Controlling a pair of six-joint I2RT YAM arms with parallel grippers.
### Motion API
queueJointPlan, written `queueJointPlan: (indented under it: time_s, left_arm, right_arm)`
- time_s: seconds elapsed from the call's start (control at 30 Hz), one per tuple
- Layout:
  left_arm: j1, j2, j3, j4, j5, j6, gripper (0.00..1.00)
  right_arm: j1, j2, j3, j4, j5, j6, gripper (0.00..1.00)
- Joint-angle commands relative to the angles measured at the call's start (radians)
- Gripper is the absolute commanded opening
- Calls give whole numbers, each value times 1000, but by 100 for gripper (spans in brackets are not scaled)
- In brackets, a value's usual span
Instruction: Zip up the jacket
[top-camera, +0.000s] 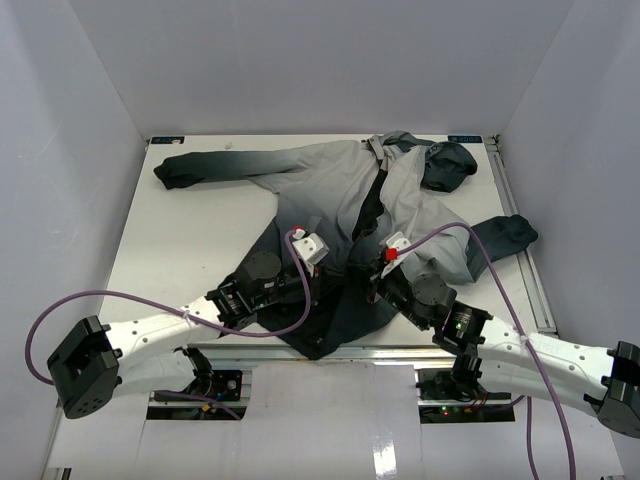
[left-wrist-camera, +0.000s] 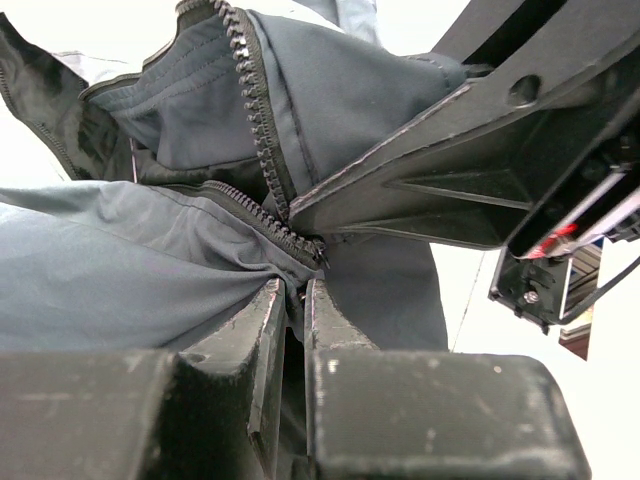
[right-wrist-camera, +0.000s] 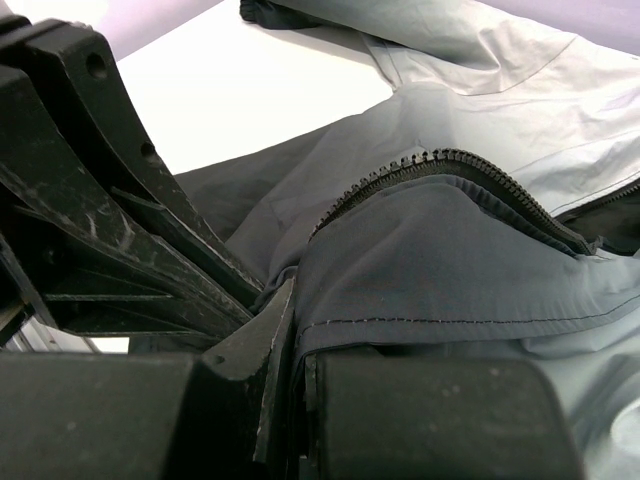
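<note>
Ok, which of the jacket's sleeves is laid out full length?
The sleeve running toward the table's far-left corner, dark cuff at its end. The other sleeve shows only a short dark stretch on the right.

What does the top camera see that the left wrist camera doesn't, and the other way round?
Only the top view: the whole jacket spread on the table, with its hood and sleeves. Only the left wrist view: the zipper teeth up close, two rows meeting just above the left gripper, which pinches the dark fabric. Both: the jacket, open at the front, and the right gripper close to the left one.
</note>
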Motion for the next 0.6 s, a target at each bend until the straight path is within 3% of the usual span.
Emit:
queueJointPlan:
  time_s: [0.0, 0.23, 0.57]
  left_arm:
    - [-25, 13, 23, -66, 10, 13, 0]
    - [-25, -49, 3, -26, 1, -23, 0]
    - [-25, -70, -11, -21, -3, -35, 12]
  right_arm:
    - [1, -36, 90, 117, 17, -2, 8]
    - [0, -9, 26, 136, -92, 49, 8]
    - [0, 55, -36, 227, -100, 81, 8]
